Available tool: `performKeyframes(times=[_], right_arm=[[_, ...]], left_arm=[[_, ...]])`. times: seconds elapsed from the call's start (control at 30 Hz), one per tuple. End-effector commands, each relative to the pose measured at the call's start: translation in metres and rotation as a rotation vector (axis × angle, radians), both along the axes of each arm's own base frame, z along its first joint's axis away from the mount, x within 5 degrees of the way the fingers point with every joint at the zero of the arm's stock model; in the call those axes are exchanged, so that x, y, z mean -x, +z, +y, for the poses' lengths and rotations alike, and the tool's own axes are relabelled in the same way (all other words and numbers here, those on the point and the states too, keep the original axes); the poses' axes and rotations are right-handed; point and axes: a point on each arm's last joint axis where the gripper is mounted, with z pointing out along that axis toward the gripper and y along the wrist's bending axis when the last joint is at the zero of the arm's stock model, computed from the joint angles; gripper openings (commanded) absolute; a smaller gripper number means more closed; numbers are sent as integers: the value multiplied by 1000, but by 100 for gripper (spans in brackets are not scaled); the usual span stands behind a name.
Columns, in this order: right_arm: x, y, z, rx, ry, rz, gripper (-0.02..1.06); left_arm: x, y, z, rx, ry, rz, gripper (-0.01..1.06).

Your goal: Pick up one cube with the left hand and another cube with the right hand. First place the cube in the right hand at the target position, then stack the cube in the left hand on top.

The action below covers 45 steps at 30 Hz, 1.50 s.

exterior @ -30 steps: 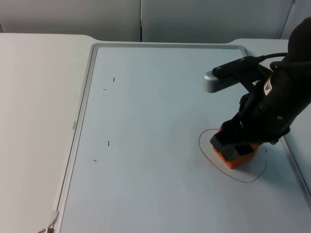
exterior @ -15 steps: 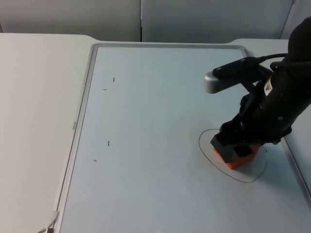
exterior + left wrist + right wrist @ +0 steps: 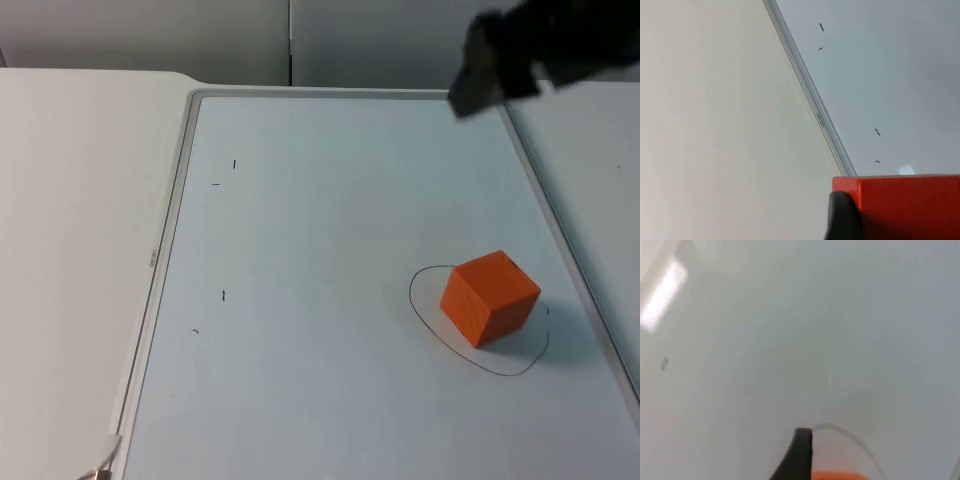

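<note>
Fingers of the right gripper [image 3: 480, 75] cannot be judged for spread; it hangs lifted near the far right corner of the pale grey whiteboard with a silver frame [image 3: 170, 220], holding nothing. Seen from above, the solid orange cube [image 3: 490, 298] lies well apart from it at about six o'clock, resting free on the board inside the hand-drawn black oval outline [image 3: 420, 310], close to the board's right edge. From the right wrist, one black fingertip [image 3: 799, 452] stands over the board with a sliver of that cube and the curve of the outline beyond it. The left gripper [image 3: 900, 220] is clamped on a red cube [image 3: 905, 205], one black finger [image 3: 842, 217] pressed to its side, above the white table top [image 3: 715, 125] at about nine o'clock from the board's frame.
</note>
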Motion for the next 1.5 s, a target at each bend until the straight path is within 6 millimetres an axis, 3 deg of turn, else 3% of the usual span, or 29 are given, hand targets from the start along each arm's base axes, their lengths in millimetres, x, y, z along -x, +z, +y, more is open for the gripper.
performKeyframes(times=[0.0, 0.07, 0.1, 0.23, 0.27, 0.4, 0.43, 0.57, 0.63, 0.67, 0.8, 0.83, 0.97, 1.03, 1.2, 1.47], right_arm=[[15, 41, -7, -36, 23, -118, 80], [35, 81, -18, -92, 37, -256, 80], [35, 81, -18, -92, 37, -256, 80], [96, 145, -51, -178, 47, -478, 80], [96, 145, -51, -178, 47, -478, 80], [147, 175, -80, -211, 53, -592, 80], [147, 175, -80, -211, 53, -592, 80], [187, 184, -102, -219, 46, -617, 80], [201, 184, -110, -217, 43, -610, 80], [201, 184, -110, -217, 43, -610, 80], [220, 182, -122, -186, 33, -585, 80], [220, 182, -122, -186, 33, -585, 80], [229, 181, -127, -190, 27, -580, 80], [229, 179, -127, -187, 27, -573, 80], [226, 172, -126, -171, 26, -554, 80], [225, 172, -125, -176, 28, -561, 80]], left_arm=[[0, 2, -2, 11, -17, -33, 20], [-2, 3, -3, 24, -22, -62, 20], [-2, 3, -3, 24, -22, -62, 20], [-15, 7, -21, 100, -148, -57, 20], [-15, 7, -21, 100, -148, -57, 20], [-38, 10, -39, 164, -265, -40, 20], [-38, 10, -39, 164, -265, -40, 20], [-61, 9, -64, 163, -378, -28, 20], [-72, 5, -84, 160, -424, -14, 20], [-72, 5, -84, 160, -424, -14, 20], [-88, -8, -134, 127, -570, -4, 20], [-88, -8, -134, 127, -570, -4, 20], [-105, -34, -179, 79, -652, 28, 20], [-110, -41, -189, 67, -666, 42, 20], [-131, -79, -235, 35, -727, 92, 20], [-151, -112, -269, 4, -769, 127, 20]])
